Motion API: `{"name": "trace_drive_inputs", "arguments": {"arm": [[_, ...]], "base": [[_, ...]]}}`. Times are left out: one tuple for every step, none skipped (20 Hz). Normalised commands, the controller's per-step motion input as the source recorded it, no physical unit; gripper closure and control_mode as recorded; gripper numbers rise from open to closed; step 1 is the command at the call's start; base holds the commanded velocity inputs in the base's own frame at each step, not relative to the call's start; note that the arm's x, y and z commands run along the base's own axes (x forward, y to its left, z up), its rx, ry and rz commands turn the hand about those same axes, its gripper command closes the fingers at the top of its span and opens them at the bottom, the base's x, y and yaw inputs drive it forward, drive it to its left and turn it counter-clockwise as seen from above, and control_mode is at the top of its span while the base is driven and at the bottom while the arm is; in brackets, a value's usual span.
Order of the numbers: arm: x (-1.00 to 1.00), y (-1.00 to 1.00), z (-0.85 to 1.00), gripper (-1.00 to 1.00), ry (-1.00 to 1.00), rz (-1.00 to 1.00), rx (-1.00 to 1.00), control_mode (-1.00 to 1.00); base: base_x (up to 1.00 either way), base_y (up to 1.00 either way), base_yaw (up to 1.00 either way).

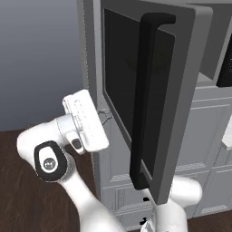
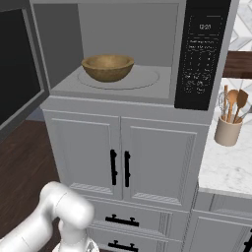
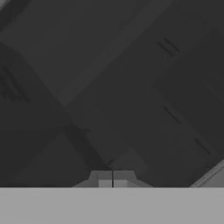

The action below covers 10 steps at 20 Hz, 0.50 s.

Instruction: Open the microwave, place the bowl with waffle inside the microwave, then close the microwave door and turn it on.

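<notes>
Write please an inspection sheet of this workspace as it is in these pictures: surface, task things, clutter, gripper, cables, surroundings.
Surface: microwave floor with a round turntable; white stone counter to the right.
Job's things: microwave stands open; bowl, brown, upright, sits on the turntable; what lies in it cannot be made out. Microwave door is swung wide open, black bar handle facing out.
Clutter: beige utensil holder with wooden spoons on the counter.
Grippers: gripper shut, holding nothing, close against a dark tinted surface.
Cables: nothing seen.
Surroundings: grey panelled cabinet doors below, black control panel, dark wood floor.
</notes>
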Motion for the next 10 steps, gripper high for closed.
{"name": "trace_drive_inputs", "arguments": {"arm": [[0.86, -1.0, 0.02, 1.0, 0.0, -0.15, 0.0, -1.0], [0.87, -1.0, 0.0, 1.0, 0.0, -0.14, 0.0, -1.0], [0.88, -1.0, 0.02, 1.0, 0.0, -0.12, 0.0, -1.0], [0.84, -1.0, 0.02, 1.0, 0.0, -0.11, 0.0, -1.0], [0.84, -1.0, 0.01, 1.0, 0.0, -0.08, 0.0, -1.0], [0.81, -1.0, 0.03, 1.0, 0.0, -0.06, 0.0, -1.0], [0.81, -1.0, 0.04, 1.0, 0.0, -0.04, 0.0, -1.0], [0.85, -1.0, 0.02, 1.0, 0.0, 0.0, 0.0, -1.0], [0.85, -1.0, 0.04, 1.0, 0.0, 0.0, 0.0, -1.0], [0.86, -1.0, 0.04, 1.0, 0.01, 0.0, 0.0, -1.0]], "base": [[0.0, 0.0, 0.0], [0.0, 0.0, 0.0], [0.0, 0.0, 0.0], [0.0, 0.0, 0.0], [0.0, 0.0, 0.0], [0.0, 0.0, 0.0], [0.0, 0.0, 0.0], [0.0, 0.0, 0.0], [0.0, 0.0, 0.0], [0.0, 0.0, 0.0]]}}
